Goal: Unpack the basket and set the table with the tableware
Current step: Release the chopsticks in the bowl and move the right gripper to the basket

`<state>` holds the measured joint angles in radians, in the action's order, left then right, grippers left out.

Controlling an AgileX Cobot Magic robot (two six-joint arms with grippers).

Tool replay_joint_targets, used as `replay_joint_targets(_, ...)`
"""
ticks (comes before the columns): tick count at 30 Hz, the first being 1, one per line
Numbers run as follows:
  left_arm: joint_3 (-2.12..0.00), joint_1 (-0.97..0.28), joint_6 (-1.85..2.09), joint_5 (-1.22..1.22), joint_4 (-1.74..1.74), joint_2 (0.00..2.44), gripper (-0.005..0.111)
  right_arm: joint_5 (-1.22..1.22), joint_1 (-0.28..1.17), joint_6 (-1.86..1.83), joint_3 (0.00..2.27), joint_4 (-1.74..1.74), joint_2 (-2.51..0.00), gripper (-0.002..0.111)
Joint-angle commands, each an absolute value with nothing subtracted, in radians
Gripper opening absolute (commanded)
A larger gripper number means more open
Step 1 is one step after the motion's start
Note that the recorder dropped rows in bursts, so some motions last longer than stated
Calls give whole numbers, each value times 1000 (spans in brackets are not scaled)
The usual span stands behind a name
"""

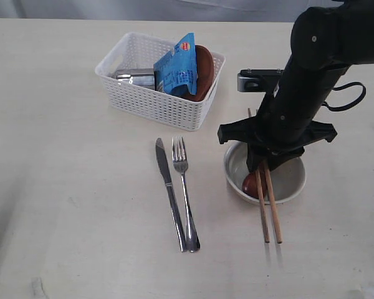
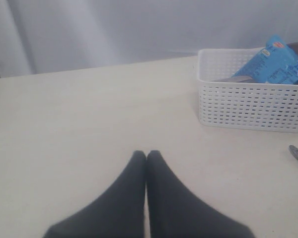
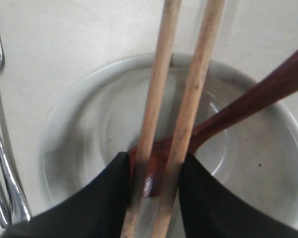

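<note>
Two wooden chopsticks (image 1: 271, 212) lie side by side across the cream bowl (image 1: 293, 184), over the reddish-brown spoon (image 1: 250, 184) resting in it. My right gripper (image 1: 262, 165) points down over the bowl. In the right wrist view its fingers (image 3: 114, 198) press the outer sides of the chopsticks (image 3: 159, 74), with a gap left between the sticks and the spoon (image 3: 248, 99) beneath. A steel knife (image 1: 168, 187) and fork (image 1: 184, 187) lie on the table left of the bowl. My left gripper (image 2: 146, 153) is shut and empty above bare table.
The white basket (image 1: 162, 106) stands at the back, holding a blue packet (image 1: 177, 68), a steel cup (image 1: 134, 77) and a brown plate (image 1: 204, 68). In the left wrist view the basket (image 2: 248, 106) is off to one side.
</note>
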<state>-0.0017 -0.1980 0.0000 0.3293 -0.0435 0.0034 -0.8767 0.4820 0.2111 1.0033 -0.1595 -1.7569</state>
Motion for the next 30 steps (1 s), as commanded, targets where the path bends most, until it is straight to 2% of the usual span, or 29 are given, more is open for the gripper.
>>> replay_joint_targets(1,0,-196,0,326,-48,0,0,-879,481,209,1009,-147,-1760,32)
replay_joint_targets(30,0,-196,0,326,-48,0,0,-910,481,213,1010,-111,-1760,32)
